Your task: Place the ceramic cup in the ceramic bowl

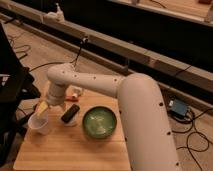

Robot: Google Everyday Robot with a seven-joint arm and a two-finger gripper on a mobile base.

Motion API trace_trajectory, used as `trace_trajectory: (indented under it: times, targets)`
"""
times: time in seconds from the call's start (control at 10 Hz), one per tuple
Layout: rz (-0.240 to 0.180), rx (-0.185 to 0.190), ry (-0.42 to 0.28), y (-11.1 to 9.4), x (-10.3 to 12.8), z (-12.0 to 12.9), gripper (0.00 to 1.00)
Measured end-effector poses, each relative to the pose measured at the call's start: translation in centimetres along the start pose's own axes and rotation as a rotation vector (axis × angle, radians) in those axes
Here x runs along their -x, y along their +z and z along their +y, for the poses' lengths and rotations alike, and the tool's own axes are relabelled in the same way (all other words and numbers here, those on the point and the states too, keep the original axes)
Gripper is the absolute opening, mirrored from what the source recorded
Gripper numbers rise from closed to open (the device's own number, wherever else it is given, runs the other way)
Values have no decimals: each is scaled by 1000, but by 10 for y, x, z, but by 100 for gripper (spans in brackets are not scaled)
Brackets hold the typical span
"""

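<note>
The white ceramic cup (39,125) stands upright near the left edge of the wooden table (75,150). The dark-green ceramic bowl (99,123) sits to its right, near the middle of the table, with nothing in it. My gripper (42,108) hangs at the end of the white arm (90,85), just above the cup's rim and slightly behind it. The arm reaches in from the right, over the back of the table.
A small black object (70,114) lies between the cup and the bowl. A small red-and-white item (76,93) sits at the back of the table, partly behind the arm. A dark chair (10,90) stands to the left. Cables lie on the floor.
</note>
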Motion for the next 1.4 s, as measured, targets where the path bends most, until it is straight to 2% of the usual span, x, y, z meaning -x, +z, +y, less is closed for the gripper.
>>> trace_trajectory:
  times: [0.2, 0.3, 0.6, 0.9, 1.0, 1.1, 1.3, 1.4]
  targets:
    - [28, 10, 6, 16, 0, 0, 79]
    - [37, 16, 17, 22, 2, -3, 73]
    - [52, 36, 59, 36, 6, -15, 43]
    - [26, 45, 79, 28, 13, -23, 13]
    - [-10, 38, 84, 12, 18, -30, 4]
    - [-57, 27, 88, -11, 23, -38, 0]
    - [-139, 7, 100, -59, 27, -51, 0]
    - [-186, -4, 119, -91, 27, -63, 0]
